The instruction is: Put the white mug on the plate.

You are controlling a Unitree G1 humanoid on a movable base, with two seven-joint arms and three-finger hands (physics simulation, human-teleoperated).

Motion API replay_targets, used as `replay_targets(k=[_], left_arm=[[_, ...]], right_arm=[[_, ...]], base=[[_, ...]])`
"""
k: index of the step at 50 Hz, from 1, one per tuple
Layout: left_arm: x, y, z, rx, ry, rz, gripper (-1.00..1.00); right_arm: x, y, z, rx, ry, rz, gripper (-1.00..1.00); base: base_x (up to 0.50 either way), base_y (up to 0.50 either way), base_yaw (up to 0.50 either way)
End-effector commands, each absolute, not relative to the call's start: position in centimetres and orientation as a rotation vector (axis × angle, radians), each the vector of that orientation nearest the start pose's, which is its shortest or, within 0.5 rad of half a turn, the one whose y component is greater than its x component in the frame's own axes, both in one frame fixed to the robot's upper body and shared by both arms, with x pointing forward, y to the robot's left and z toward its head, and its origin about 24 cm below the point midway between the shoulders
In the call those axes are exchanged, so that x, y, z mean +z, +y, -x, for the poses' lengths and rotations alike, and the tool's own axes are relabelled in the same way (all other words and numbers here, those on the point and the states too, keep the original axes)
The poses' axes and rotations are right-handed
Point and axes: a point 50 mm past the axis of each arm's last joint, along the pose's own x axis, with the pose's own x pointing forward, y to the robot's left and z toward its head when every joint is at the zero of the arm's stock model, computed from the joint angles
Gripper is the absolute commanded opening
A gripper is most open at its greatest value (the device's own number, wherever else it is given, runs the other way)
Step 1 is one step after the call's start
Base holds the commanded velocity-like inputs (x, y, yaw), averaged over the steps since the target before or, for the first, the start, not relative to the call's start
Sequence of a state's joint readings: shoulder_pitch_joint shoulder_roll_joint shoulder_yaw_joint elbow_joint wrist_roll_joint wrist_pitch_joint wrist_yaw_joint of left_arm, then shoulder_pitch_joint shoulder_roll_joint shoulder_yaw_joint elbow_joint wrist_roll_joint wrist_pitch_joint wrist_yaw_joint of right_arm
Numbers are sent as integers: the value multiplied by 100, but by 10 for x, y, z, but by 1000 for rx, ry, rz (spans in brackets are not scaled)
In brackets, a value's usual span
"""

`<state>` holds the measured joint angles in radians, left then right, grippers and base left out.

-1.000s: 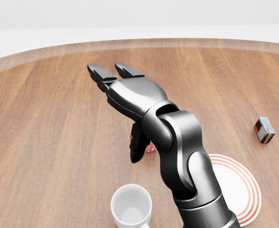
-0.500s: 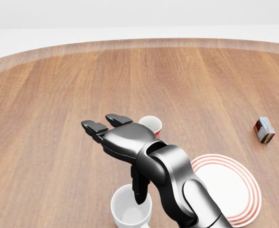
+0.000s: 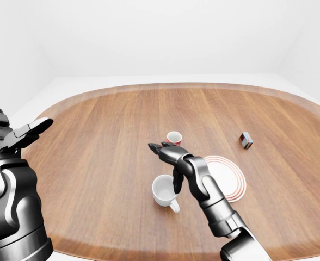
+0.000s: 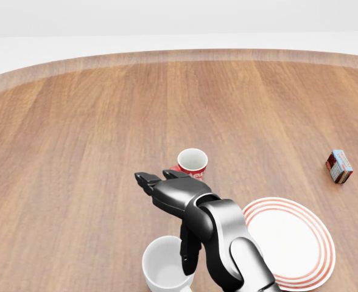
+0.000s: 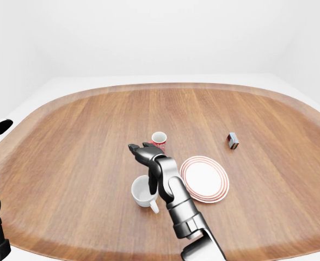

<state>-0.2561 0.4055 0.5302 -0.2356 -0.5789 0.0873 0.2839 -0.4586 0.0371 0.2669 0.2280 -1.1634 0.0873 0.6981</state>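
The white mug stands upright on the wooden table, mouth up, its long axis vertical. In the left-eye view its handle juts toward about 5 o'clock, down and to the right of the body. The mug sits just beside the plate, at roughly 8 o'clock from it, apart from the plate's rim; the plate is white with red rings and has nothing on it.

The right hand hangs over the mug's 1 o'clock side. Its two upper fingers reach flat toward 10 o'clock, while the thumb points straight down, its tip at the mug's rim on the right; whether it touches cannot be told. The fingers are spread wide and close on nothing.

A red cup with a white inside stands upright at 12 o'clock from the mug, just beyond the hand. A small box lies well apart at 2 o'clock from the plate.

The left hand is raised at the left edge of the left-eye view, fingers extended and empty.
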Motion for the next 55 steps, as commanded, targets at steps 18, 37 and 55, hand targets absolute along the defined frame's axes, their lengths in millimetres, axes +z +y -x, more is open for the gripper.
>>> replay_targets(k=[18,37,55], left_arm=[[202,313,-245,538,-566,264,100],[201,313,-246,538,-562,265,100],[202,311,-245,536,-569,263,100]], right_arm=[[54,-35,-310,818,208,1277,100],[44,-19,-304,877,227,1283,100],[26,-21,-294,917,288,1270,100]], base=[[0,0,0],[0,0,0],[0,0,0]])
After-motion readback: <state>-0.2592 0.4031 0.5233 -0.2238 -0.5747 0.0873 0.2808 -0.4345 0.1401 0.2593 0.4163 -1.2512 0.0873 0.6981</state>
